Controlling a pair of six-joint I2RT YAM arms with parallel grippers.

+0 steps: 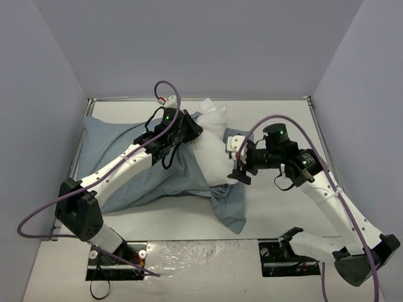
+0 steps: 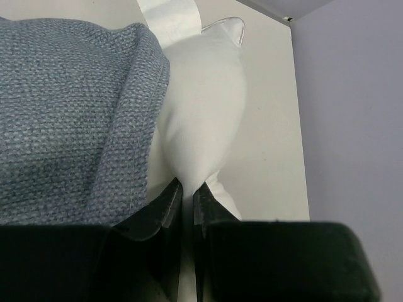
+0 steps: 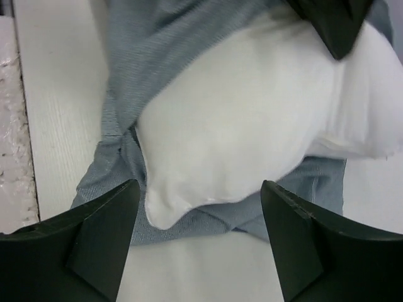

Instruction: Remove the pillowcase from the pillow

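Observation:
The white pillow [image 1: 214, 148] sticks half out of the grey-blue pillowcase [image 1: 119, 157], which lies across the left and middle of the table. My left gripper [image 1: 189, 129] is shut on a pinch of the pillow's white fabric [image 2: 201, 113], right beside the pillowcase's hem [image 2: 135, 145]. My right gripper [image 1: 239, 168] is open and empty. It hovers at the pillow's right edge. In the right wrist view the pillow's corner [image 3: 233, 138] and a strip of pillowcase [image 3: 208, 223] lie between its spread fingers [image 3: 104, 233].
A loose flap of pillowcase [image 1: 230, 204] trails toward the near edge of the white table [image 1: 283, 214]. Grey walls enclose the table on three sides. A small tag [image 1: 208, 107] sticks up at the pillow's far corner.

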